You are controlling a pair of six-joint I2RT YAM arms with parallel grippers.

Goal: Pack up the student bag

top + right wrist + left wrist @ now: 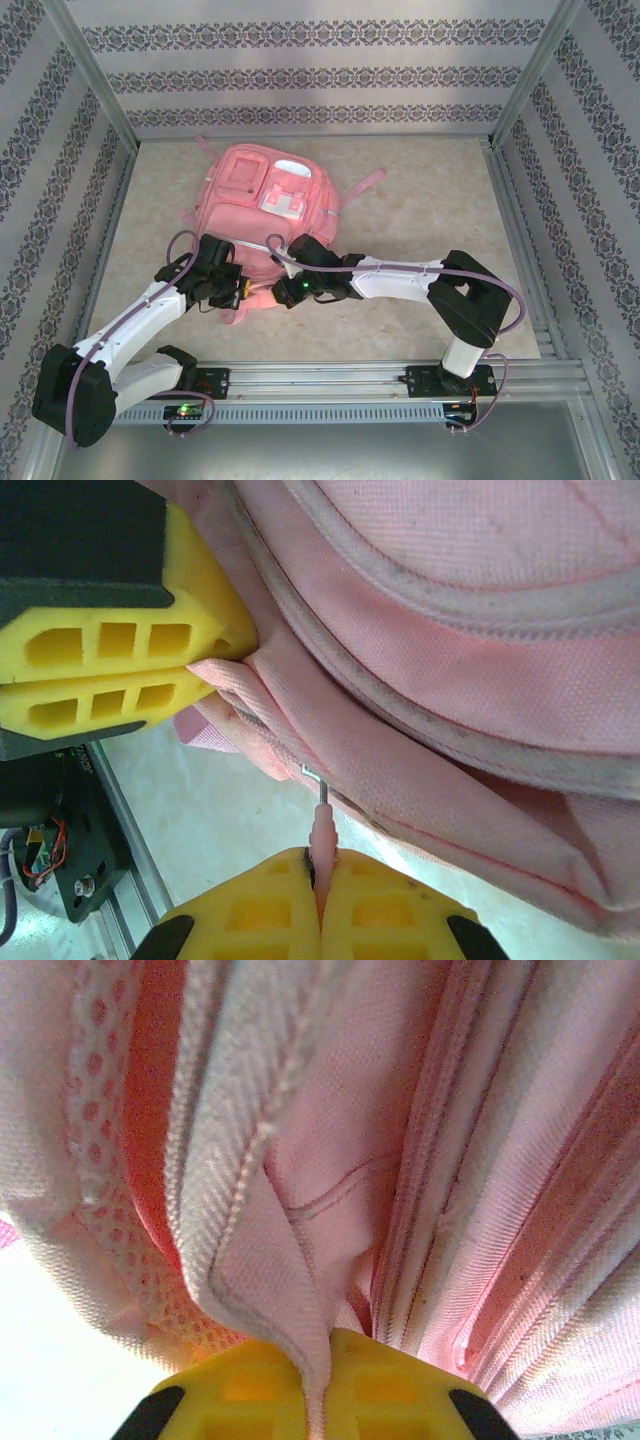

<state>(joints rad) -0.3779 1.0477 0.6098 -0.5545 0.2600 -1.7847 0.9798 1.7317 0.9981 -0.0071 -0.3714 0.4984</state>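
One student bag (270,195) lies flat on the table (430,210), front upward, in the middle toward the back, with its near edge at the two grippers. It is a pink woven-fabric backpack with pale panels on its front pockets and pink straps trailing at both sides. Close up, the cloth has a fine weave, raised stitched seams, ribbed zip tracks and one strip of holed mesh (95,1080) over brighter pink lining.

The left gripper (243,290) is clenched on a fold of the bag's fabric at that near edge, the cloth pinched between its two blocky yellow fingers (250,1390). Just beside it, the right gripper (283,293) is clenched on one slim pink zip pull (322,825) that hangs from a small metal tab on the bag. The table is pale and marbled, with patterned walls (300,80) on three sides.
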